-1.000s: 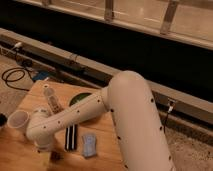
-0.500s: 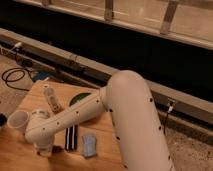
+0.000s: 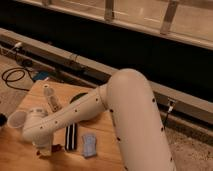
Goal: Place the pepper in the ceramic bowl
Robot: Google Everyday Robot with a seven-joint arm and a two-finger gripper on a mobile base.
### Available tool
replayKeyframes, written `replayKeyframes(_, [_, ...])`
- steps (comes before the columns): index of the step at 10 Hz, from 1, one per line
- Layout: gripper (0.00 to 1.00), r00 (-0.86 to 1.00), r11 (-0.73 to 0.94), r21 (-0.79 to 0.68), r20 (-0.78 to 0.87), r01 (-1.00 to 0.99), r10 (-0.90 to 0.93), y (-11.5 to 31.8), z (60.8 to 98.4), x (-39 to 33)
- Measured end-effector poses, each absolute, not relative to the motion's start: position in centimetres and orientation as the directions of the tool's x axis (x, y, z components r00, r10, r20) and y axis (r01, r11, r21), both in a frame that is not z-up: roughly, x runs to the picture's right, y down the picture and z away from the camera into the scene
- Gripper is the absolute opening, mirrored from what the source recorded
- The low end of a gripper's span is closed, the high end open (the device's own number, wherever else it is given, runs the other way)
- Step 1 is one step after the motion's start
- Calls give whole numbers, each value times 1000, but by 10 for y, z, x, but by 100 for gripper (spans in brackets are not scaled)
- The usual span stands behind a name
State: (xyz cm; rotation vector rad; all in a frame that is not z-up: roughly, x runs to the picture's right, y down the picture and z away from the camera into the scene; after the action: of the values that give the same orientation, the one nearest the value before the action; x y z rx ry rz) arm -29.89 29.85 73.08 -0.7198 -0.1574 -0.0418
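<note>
Wood-grain worktop (image 3: 102, 131) is crowded at your front left corner: the gripper (image 3: 47, 148) hangs low there, with a black-and-white striped block (image 3: 71, 136) and a blue-grey pad (image 3: 90, 144) nearby and a white cup (image 3: 17, 119) by the left edge. The small glossy red pepper (image 3: 56, 148) sits just beside the gripper, though you cannot tell how the jaws stand. The green ceramic bowl (image 3: 77, 98) lies toward the back edge, half hidden by the smooth white arm (image 3: 75, 114).

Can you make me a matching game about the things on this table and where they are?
Things:
1. ceramic bowl
2. white cup
3. striped block
4. end effector

Places:
A. right beside the blue sponge
B. low down next to the pepper
C. partly hidden behind the arm
D. at the table's left edge

Pairs: 1-C, 2-D, 3-A, 4-B
</note>
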Motion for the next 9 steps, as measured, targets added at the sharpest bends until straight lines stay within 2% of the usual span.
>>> replayKeyframes(5, [0, 991, 804, -587, 136, 88, -10, 227, 710, -276])
replayKeyframes(9, [0, 994, 833, -553, 101, 30, 31, 158, 717, -233])
